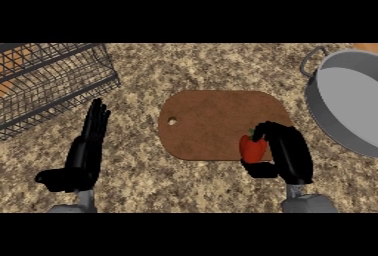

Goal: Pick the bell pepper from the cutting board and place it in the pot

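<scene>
Red bell pepper [252, 148] sits at the near right corner of the cutting board [214, 122], and the right hand [291, 155] has its fingers and thumb curled round it from the board's right side. Whether it has left the wood I cannot tell. To do this step well, I judge the hand should lift straight up from the board before swinging right and away to the grey pot [347, 95], which lies just beyond the board's right edge, and should clear its rim. Left of the board, the left hand [87, 150] rests with fingers straight, holding nothing. A wire basket [52, 80] stands beyond the board's far left, on the speckled stone counter [148, 170].
</scene>
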